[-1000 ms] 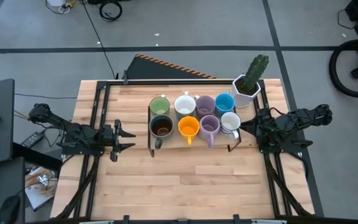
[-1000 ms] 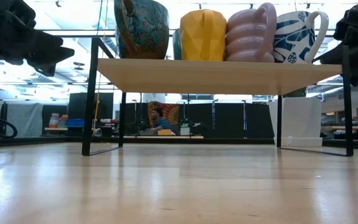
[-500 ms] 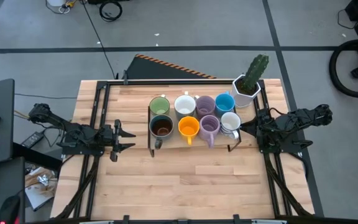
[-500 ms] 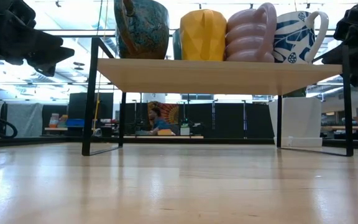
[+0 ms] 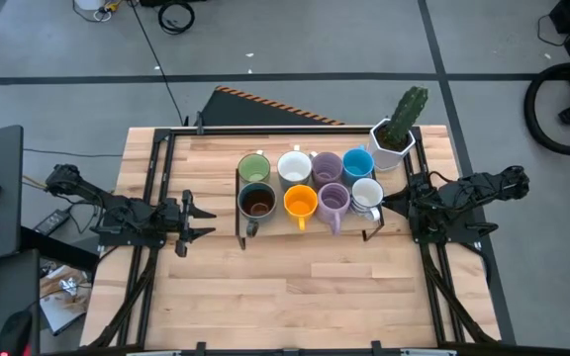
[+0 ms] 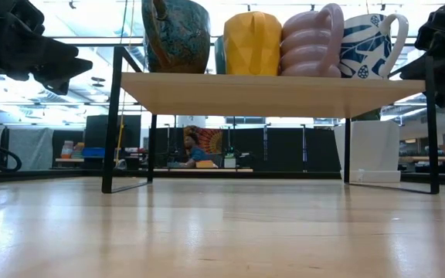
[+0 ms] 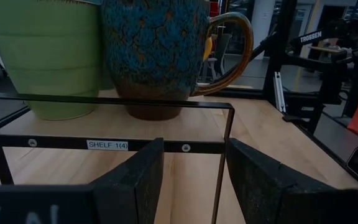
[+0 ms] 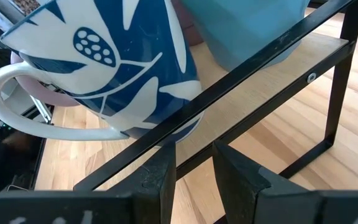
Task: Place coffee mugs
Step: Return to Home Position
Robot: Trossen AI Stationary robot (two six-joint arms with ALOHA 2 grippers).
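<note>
Several coffee mugs stand in two rows on a small wooden shelf with a black frame at the table's middle: green, white, lavender and blue behind; dark brown, orange, lavender and white with blue leaves in front. My left gripper stands open, level, just left of the shelf, facing the dark mug. My right gripper stands open at the shelf's right end, before the leaf-patterned mug. Neither holds anything.
A white hexagonal pot with a green cactus stands at the far right, behind the shelf. The shelf's black rail runs close in front of my right gripper. Bare wooden tabletop lies toward the near edge. A person sits far off in the room.
</note>
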